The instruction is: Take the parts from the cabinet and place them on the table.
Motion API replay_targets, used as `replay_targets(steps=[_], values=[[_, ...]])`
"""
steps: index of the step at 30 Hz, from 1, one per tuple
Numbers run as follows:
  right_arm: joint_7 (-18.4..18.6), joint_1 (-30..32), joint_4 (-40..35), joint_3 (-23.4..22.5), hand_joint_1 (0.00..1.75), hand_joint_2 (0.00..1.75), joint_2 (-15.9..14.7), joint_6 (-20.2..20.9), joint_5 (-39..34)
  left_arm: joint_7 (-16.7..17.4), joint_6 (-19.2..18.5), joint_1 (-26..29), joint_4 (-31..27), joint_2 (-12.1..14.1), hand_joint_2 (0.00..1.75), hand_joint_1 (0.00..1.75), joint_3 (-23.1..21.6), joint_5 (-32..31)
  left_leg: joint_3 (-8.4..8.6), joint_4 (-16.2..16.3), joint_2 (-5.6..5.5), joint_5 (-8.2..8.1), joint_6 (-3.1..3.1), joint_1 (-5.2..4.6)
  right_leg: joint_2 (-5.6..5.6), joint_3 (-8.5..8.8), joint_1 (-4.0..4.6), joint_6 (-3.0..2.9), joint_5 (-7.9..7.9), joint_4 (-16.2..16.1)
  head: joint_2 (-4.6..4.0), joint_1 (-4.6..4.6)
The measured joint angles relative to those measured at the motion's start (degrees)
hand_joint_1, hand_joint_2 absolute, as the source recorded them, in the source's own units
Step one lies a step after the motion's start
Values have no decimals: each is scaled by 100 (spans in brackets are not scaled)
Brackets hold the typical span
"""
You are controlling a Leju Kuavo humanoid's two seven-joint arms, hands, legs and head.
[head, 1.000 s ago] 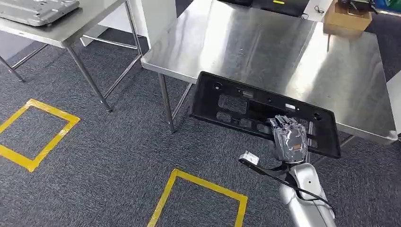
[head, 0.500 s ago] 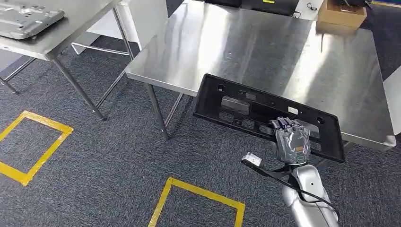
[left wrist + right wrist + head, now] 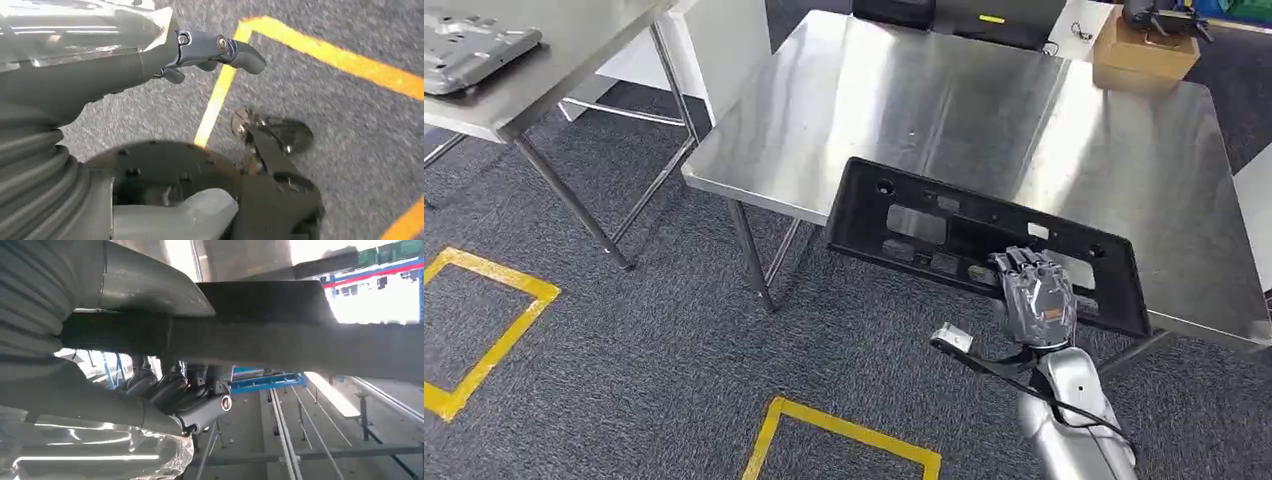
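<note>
One flat black part (image 3: pixel 944 235), cutouts, in right hand (image 3: pixel 1036 298).

R arm raised fwd, L arm hanging.
R hand (image 3: pixel 1035 296): silver forearm comes up from below, fingers (image 3: pixel 165 387) curled under black panel (image 3: pixel 984 240), thumb on top, gripping it. L hand (image 3: pixel 210 50): pointed at floor, fingers loosely bent, holds nothing.

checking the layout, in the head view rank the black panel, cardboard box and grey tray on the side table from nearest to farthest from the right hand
1. Black panel: held in the right hand, over the table's near edge.
2. Cardboard box: far right corner of the steel table.
3. Grey tray: on the side table, far left.
</note>
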Motion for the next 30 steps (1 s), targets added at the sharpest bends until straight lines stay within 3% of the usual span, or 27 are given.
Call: replay_targets(steps=[1,2,3,4,5,6,7,8,9,11,12,13,15,16,17,19,20,21,22,23,24,25,26,27,28,30], values=[[0,2,7,4,175,175,0,0,0,0,2,7,0,0,175,0,0,13,41,2,-9,-42,-9,0,-2,-193,-14,-3,-149,162,0,0],[0,1,20,11,175,175,0,0,0,0,2,13,0,0,175,0,2,26,102,2,-21,-95,-26,1,-5,-271,-39,36,-155,67,0,-6],[0,-2,24,13,175,175,0,0,0,0,4,13,0,0,175,0,2,28,154,5,-26,-138,-43,10,-8,-246,-66,104,-44,-170,0,0],[0,-6,28,17,175,175,0,0,0,0,11,13,0,-2,175,0,2,31,215,7,-31,-182,-68,19,-16,-162,-93,176,176,-523,0,-2],[0,-15,35,22,175,175,0,0,0,0,11,14,-2,-2,175,0,2,33,304,7,-33,-252,-105,34,-37,5,-135,297,607,-1119,0,0],[0,-17,48,26,175,175,0,0,0,0,11,18,0,0,175,0,2,33,288,6,-33,-300,-148,18,-102,87,-160,391,969,-1384,0,11],[0,-34,68,31,175,175,0,0,2,0,15,19,0,2,175,0,2,35,381,35,-37,-367,-191,10,-133,49,-77,250,856,-1413,0,19],[2,-39,74,37,175,175,2,0,4,2,15,14,-2,2,175,0,2,35,356,31,-19,-417,-233,-5,-117,148,-61,109,910,-1398,0,-1],[13,-37,77,42,175,175,2,0,7,2,15,15,-2,0,175,0,2,35,405,53,-10,-422,-254,3,-99,123,-68,40,909,-1405,0,-7],[15,-58,76,46,175,175,2,0,17,2,13,11,-2,2,175,0,2,35,416,70,-2,-455,-295,45,-64,203,-89,-40,896,-1399,0,-15],[18,-75,74,44,175,175,6,0,24,0,2,5,-2,0,175,0,2,35,359,268,13,-502,-330,57,-62,270,-87,-95,857,-1407,0,-6],[39,-96,74,42,175,175,2,0,54,2,-6,-2,-2,0,175,0,2,31,166,627,13,-609,-356,61,-62,308,-75,-144,823,-1407,0,-31],[46,-97,76,44,175,175,13,0,90,28,-2,3,-2,0,175,0,0,31,-387,1457,13,-921,-389,67,-61,366,-35,-222,762,-1407,0,-24],[48,-87,81,46,175,175,17,0,96,31,2,5,-2,0,175,0,2,31,-631,1731,13,-1022,-386,67,-54,401,-15,-233,729,-1407,0,-33],[48,-85,85,46,175,175,17,0,98,31,7,4,-2,0,175,0,2,31,-750,1757,12,-982,-366,64,-48,439,6,-232,687,-1407,0,-22],[50,-88,87,50,175,175,26,0,98,31,15,6,-2,2,175,0,2,31,-652,1221,11,-508,-288,45,-29,543,41,-239,614,-1408,0,-28],[52,-103,87,52,175,175,35,0,96,31,15,5,-2,0,175,0,2,33,-448,634,11,-87,-197,9,-26,611,56,-234,565,-1413,0,-26],[59,-112,87,52,175,175,37,0,96,31,18,6,-2,2,175,0,2,33,-296,169,16,171,-99,-45,-26,644,50,-226,524,-1424,0,-28],[70,-126,96,52,175,175,44,0,90,33,18,0,-2,20,175,0,2,33,-306,201,31,35,-70,-74,-27,671,80,-202,509,-1446,0,20],[85,-139,114,52,175,175,46,0,87,31,18,-4,-4,13,175,0,2,33,-267,137,9,-20,-56,-103,-16,657,43,-171,492,-1467,0,0],[94,-136,120,55,175,175,54,0,90,31,18,5,-4,4,175,0,2,37,-240,62,7,54,-4,-125,-18,726,45,-136,520,-1465,0,-15],[94,-133,131,61,175,175,59,0,98,31,31,17,-4,7,175,0,2,42,-202,5,13,48,30,-133,-15,735,72,-50,591,-1395,2,-20],[101,-146,133,66,175,175,67,0,101,28,37,20,-4,0,175,0,4,42,-74,-45,6,63,77,-109,-16,772,86,-44,588,-1409,0,-13],[103,-160,142,68,175,175,70,0,103,24,35,17,-4,-11,175,0,4,42,55,-150,20,98,69,-76,-30,717,58,-68,474,-1286,0,-11],[103,-205,151,79,175,175,74,0,109,20,35,1,-7,-13,175,0,4,42,94,-168,19,89,86,-61,-28,565,52,-38,394,-1013,-2,-6],[103,-242,175,81,175,175,70,0,107,20,31,-10,-7,-18,175,0,4,44,112,-168,5,46,84,-47,-29,75,30,-36,102,-230,0,13]])
